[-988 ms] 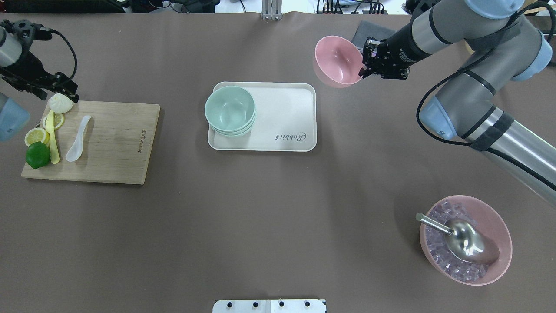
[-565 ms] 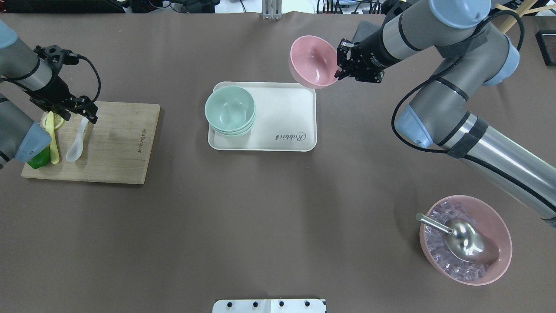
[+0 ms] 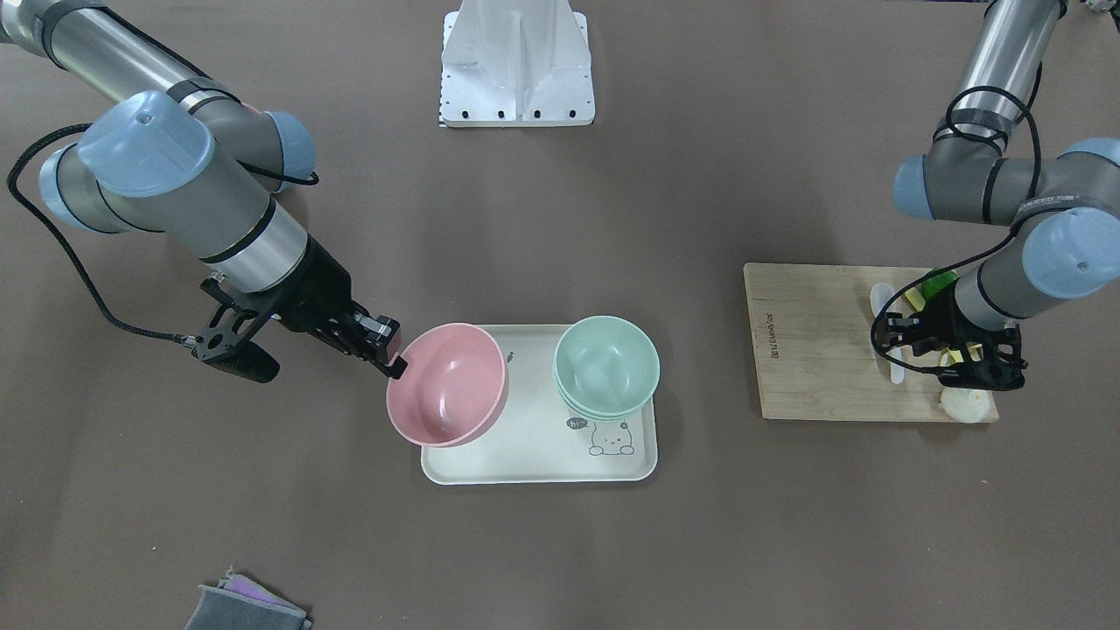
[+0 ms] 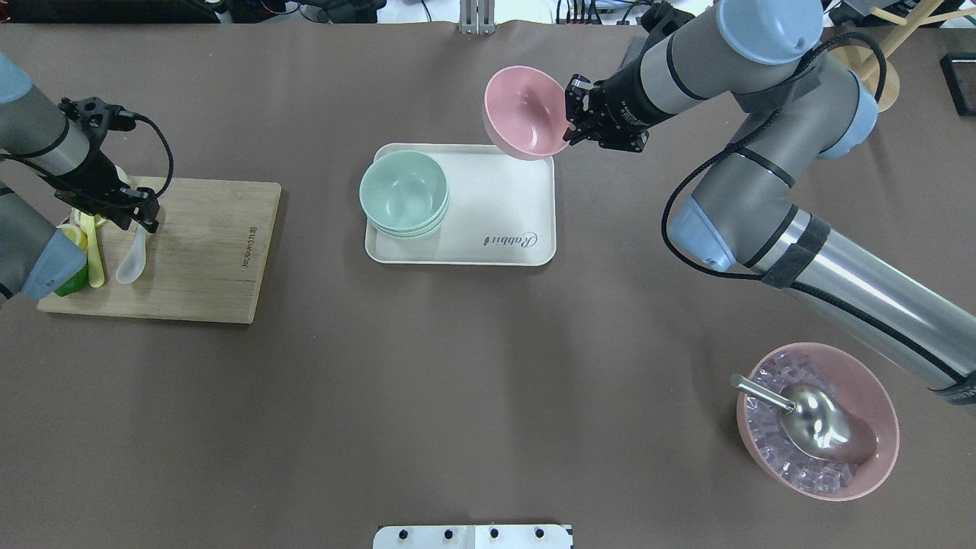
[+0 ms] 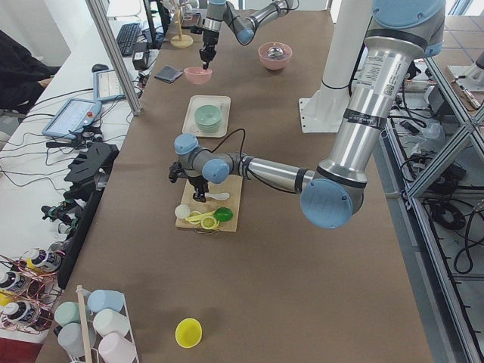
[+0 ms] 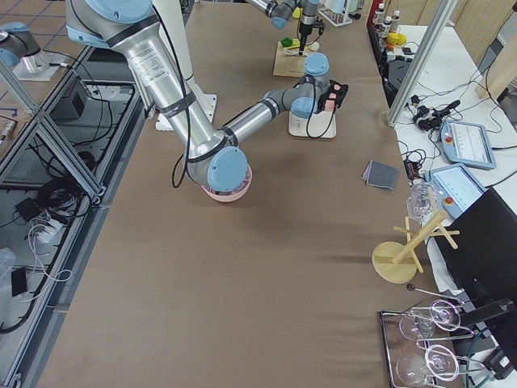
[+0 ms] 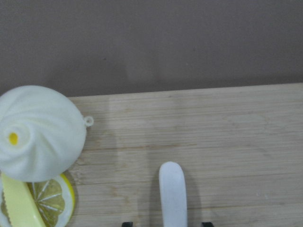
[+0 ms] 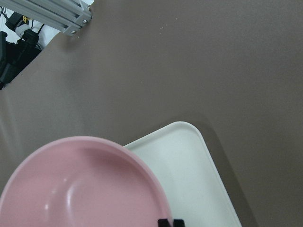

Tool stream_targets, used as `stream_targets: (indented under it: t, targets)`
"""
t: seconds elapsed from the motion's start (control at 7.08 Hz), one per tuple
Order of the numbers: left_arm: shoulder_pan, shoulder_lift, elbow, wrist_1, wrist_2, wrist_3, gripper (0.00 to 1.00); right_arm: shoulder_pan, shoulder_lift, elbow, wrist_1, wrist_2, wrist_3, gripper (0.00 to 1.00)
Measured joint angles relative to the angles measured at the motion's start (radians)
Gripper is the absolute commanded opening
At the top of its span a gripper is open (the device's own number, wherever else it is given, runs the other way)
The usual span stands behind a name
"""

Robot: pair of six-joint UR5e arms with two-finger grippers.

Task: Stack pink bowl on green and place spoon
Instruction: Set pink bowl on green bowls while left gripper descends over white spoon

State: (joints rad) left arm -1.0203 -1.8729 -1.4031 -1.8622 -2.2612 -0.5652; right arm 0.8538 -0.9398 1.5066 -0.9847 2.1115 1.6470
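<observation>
While the right gripper (image 4: pixel 569 126) pinches the smooth pink bowl (image 4: pixel 522 113) over the tray (image 4: pixel 503 210) edge, left gripper (image 4: pixel 141 223) jaws wide around shiny white spoon (image 4: pixel 131 263).

A brown table (image 4: pixel 457 381) carries a white tray (image 4: pixel 499 202) at its middle. A wooden board (image 4: pixel 206 252) lies left, and a bowl of clear cubes (image 4: pixel 877 396) sits near right.

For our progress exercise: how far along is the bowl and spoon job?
Done: the pink bowl is picked up, with the right gripper shut on its rim. In hand: it hangs by the tray corner, and the left gripper is open over the spoon. Left: set the bowl into the green bowls, then grasp and place the spoon.
</observation>
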Motion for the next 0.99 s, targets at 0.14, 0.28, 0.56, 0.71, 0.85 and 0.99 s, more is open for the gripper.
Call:
stream_targets:
  t: [0.14, 0.28, 0.56, 0.71, 0.85, 0.99]
  targets:
    - [0.0, 0.0, -0.003, 0.002, 0.0, -0.001, 0.25, -0.006, 0.002, -0.001, 0.0, -0.008, 0.003, 0.0]
    - [0.003, 0.0, -0.008, 0.005, 0.0, -0.002, 0.25, -0.009, 0.002, -0.001, 0.0, -0.012, 0.004, 0.0]
    - [0.013, 0.0, -0.016, 0.007, 0.0, -0.004, 0.23, -0.01, 0.003, -0.002, 0.0, -0.014, 0.006, 0.0]
    - [0.015, 0.0, -0.017, 0.008, 0.0, -0.004, 0.06, -0.01, 0.003, -0.002, 0.0, -0.015, 0.006, 0.0]
    - [0.015, 0.001, -0.023, 0.009, 0.0, -0.004, 0.0, -0.01, 0.004, -0.002, 0.0, -0.014, 0.007, 0.0]
    - [0.014, 0.002, -0.041, 0.02, -0.002, -0.003, 0.0, -0.01, 0.007, 0.0, 0.001, -0.014, 0.011, 0.0]
